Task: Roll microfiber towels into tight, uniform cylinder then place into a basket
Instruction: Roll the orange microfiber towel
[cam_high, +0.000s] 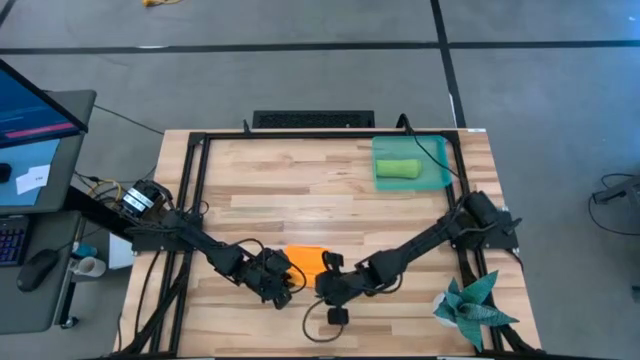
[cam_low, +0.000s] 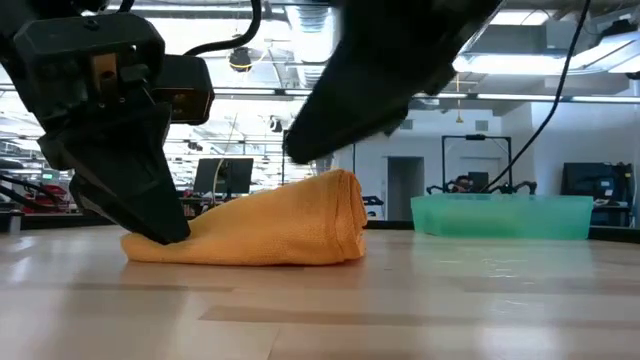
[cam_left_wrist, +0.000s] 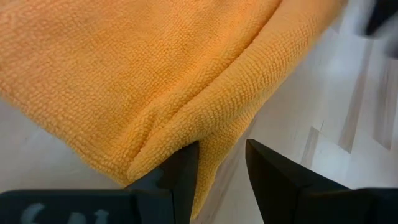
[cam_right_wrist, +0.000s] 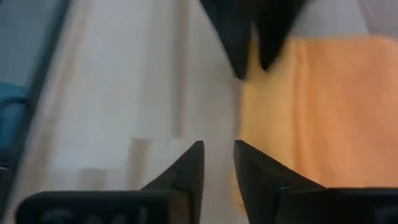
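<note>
Orange towel (cam_low: 255, 228) half-rolled on desk (cam_high: 300, 205). Your left gripper (cam_left_wrist: 221, 168) pinches its edge, anchoring roll. Right gripper (cam_right_wrist: 217, 165) beside towel, jaws parted, empty. Green towel (cam_high: 397, 170) already in basket (cam_high: 437, 150).

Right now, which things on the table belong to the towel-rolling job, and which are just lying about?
Job:
- orange towel, between both grippers
- green towel, rolled, in the basket
- left gripper, fold between its fingers
- right gripper

Lying about:
- teal spiky plant, table's near right corner
</note>
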